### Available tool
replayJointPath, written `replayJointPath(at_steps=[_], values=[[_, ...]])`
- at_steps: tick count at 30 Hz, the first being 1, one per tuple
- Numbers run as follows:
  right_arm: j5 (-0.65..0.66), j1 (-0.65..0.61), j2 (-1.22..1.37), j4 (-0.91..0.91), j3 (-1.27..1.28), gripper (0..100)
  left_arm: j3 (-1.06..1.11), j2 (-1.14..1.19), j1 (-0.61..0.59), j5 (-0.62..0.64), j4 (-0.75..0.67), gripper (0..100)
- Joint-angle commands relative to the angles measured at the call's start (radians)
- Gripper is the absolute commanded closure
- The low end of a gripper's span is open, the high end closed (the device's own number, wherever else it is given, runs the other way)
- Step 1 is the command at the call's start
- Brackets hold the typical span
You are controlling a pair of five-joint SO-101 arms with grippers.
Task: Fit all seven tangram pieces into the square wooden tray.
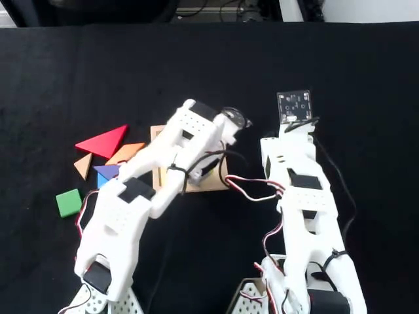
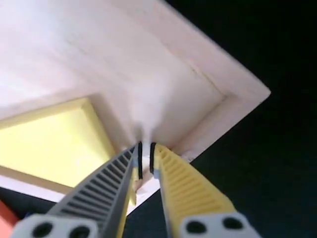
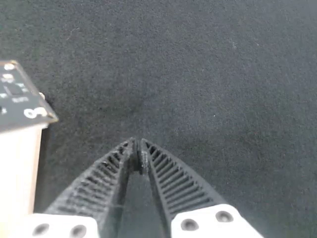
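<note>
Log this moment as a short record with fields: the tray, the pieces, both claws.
tray: wooden tray, under the left arm, with a yellow piece lying inside
left claw: left claw shut, tips at an inner corner of the tray
right claw: right claw shut, over the black table
pieces outside tray: red triangle, orange piece, tan triangle, blue piece, green square, all beside the tray
</note>
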Motion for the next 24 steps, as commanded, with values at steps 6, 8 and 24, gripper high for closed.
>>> replayJointPath(at_steps=[6, 8, 24], values=[[-0.003, 0.012, -0.005, -0.012, -0.010, 98.7, -0.114, 0.000, -0.151, -0.075, 0.137, 93], [-0.003, 0.012, -0.005, -0.012, -0.010, 98.7, -0.139, 0.000, -0.171, -0.074, 0.163, 94], [-0.003, 0.011, -0.005, -0.012, -0.010, 98.7, -0.564, 0.046, -0.082, -0.275, 0.226, 96]])
